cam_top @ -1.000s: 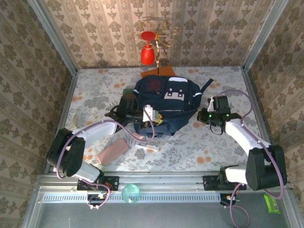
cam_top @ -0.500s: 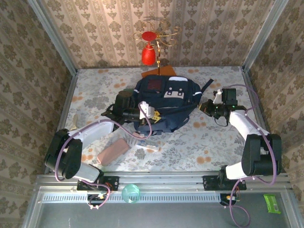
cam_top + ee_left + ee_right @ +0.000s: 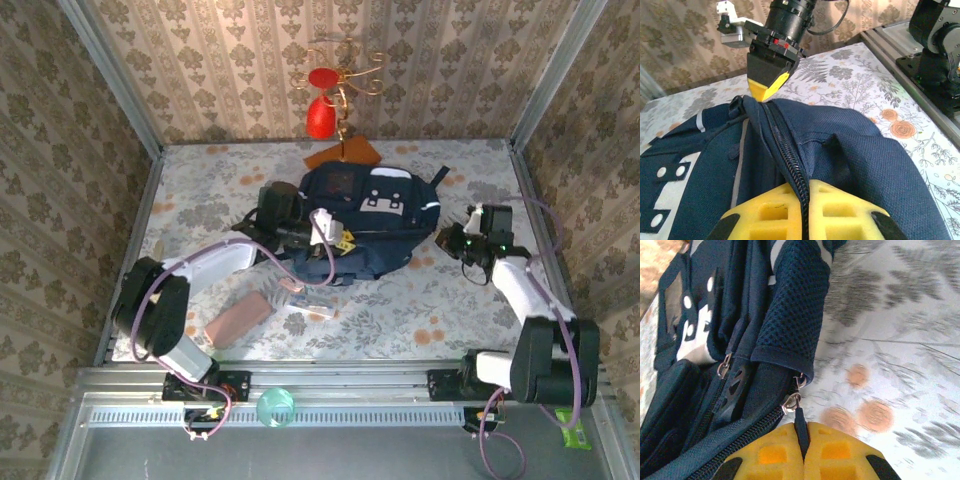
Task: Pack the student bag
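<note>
The bag (image 3: 370, 215) lies mid-tabletop (image 3: 200, 200), toward the back; the left gripper (image 3: 804, 192) is clenched on its zipper seam; the right gripper (image 3: 802, 439) is clenched on a zip pull (image 3: 800, 422).

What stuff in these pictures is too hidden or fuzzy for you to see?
- Inside the student bag: every view, its own navy fabric covers it.
- Zip pull's end: right wrist view, pinched between the right end effector's yellow pads.
- Pale thing beside the pink block: top view, too small to name.
- Table: right wrist view, blurred.
</note>
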### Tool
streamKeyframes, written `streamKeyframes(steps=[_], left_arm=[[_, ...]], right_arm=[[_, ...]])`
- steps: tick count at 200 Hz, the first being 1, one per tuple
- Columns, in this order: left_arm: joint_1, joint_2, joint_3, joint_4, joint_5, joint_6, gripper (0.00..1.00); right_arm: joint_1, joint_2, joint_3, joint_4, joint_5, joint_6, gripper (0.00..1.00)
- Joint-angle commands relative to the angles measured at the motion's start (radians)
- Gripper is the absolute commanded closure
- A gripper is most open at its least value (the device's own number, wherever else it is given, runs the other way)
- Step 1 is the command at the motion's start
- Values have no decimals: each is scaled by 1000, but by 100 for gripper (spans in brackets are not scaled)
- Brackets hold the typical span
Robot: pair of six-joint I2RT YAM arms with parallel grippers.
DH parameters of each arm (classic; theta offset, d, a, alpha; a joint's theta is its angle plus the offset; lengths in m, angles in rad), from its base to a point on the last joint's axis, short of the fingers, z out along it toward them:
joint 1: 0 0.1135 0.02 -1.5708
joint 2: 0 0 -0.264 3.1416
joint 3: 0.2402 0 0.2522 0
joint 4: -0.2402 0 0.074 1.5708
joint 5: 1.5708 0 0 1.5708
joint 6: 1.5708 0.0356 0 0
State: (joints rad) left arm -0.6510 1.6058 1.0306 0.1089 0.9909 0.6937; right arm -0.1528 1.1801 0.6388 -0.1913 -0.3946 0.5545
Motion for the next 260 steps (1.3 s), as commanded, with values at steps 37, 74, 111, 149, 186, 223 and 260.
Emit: streamKeyframes(steps=[37, 74, 111, 149, 186, 223, 260], left_arm=[[28, 25, 60, -195, -95, 209, 100], [11, -71, -69, -163, -130, 165, 100], [25, -89, -107, -108, -171, 133, 100], [24, -79, -107, -100, -190, 134, 100], [16, -88, -122, -68, -189, 122, 100], [4, -91, -108, -90, -194, 129, 100], [-6, -101, -108, -91, -197, 133, 100]], right_arm=[[36, -240, -157, -49, 277, 84, 97], [81, -309, -165, -33, 270, 69, 100], [94, -213, -108, -68, 192, 20, 75], [94, -247, -4, -179, 281, -38, 57], [68, -65, 79, -88, 324, 0, 25], [33, 296, 275, -24, 236, 48, 9], [17, 529, 365, 50, 108, 81, 18]])
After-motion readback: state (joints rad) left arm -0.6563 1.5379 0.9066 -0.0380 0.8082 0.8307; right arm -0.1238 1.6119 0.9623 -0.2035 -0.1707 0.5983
